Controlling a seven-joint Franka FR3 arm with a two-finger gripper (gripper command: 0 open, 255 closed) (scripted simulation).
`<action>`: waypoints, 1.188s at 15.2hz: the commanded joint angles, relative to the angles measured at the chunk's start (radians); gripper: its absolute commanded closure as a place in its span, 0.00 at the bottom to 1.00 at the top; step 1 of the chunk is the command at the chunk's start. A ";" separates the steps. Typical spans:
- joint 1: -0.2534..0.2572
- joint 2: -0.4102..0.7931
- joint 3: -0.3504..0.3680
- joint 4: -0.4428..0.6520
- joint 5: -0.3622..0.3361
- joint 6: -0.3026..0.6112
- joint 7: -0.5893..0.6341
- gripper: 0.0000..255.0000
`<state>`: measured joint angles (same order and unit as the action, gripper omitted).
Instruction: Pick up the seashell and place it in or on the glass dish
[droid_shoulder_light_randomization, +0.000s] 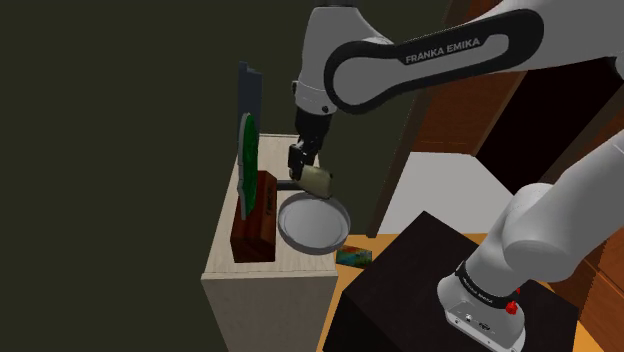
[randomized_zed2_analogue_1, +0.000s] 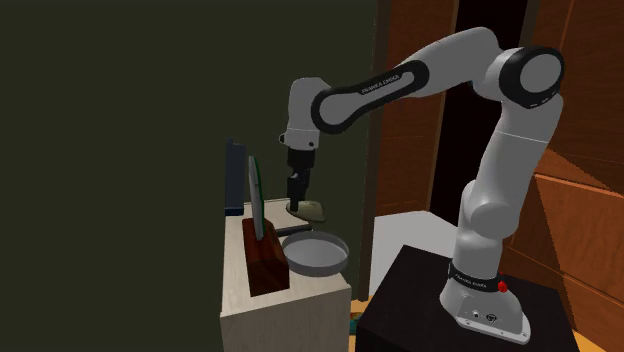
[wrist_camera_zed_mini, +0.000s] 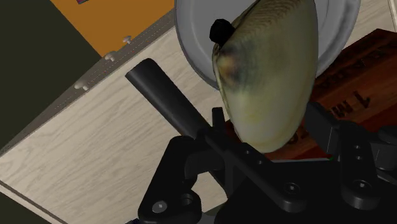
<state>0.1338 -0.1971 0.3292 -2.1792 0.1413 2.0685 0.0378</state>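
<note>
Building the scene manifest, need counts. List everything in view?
shell: 1, olive-tan, clasped in the tool, in the air by the dish
dish: 1, grey, on the cabinet
box: 1, red-brown, on the cabinet beside the dish
disc: 1, green, upright by the box
panel: 1, dark blue, upright behind the disc
cabinet: 1, pale wood
teal item: 1, down beside the cabinet
stand: 1, black
arm: 1, white
tool: 1, black, shut on the shell
</note>
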 joint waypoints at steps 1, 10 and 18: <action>0.019 -0.056 0.015 -0.038 0.020 -0.013 0.024 1.00; 0.031 -0.051 0.035 -0.142 0.032 0.098 0.035 1.00; 0.031 -0.004 0.046 -0.202 0.026 0.203 0.038 1.00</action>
<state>0.1650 -0.2063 0.3742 -2.3773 0.1685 2.2616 0.0745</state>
